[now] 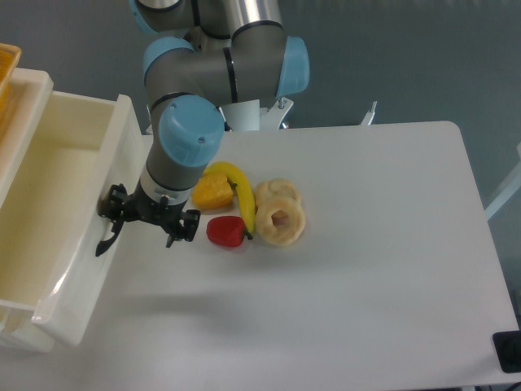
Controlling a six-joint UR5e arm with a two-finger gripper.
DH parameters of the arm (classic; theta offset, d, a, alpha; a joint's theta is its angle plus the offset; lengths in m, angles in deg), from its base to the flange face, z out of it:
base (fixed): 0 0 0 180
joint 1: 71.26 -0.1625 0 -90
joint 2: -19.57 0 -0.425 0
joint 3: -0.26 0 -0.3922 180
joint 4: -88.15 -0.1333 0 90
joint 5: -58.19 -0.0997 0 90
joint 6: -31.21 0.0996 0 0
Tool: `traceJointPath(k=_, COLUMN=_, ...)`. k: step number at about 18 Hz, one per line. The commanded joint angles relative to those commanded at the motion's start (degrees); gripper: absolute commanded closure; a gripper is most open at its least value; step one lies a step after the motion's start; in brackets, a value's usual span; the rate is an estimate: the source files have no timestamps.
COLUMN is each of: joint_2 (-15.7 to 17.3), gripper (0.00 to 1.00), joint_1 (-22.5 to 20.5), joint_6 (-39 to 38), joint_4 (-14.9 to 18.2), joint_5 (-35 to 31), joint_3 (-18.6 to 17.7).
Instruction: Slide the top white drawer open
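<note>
Gripper (114,221) jaws seemingly open at the top white drawer (61,220) handle (106,240).

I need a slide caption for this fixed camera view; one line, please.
UR5e pincer at the black handle of the top white drawer, pulled out beside toy fruit.
</note>
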Motion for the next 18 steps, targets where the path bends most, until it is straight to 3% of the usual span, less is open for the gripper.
traceJointPath(k=18, joint_2=0.0, gripper=0.00, joint_1=-6.1, joint_6=0.7, joint_4=0.0, joint_5=0.1, joint_3=1.3)
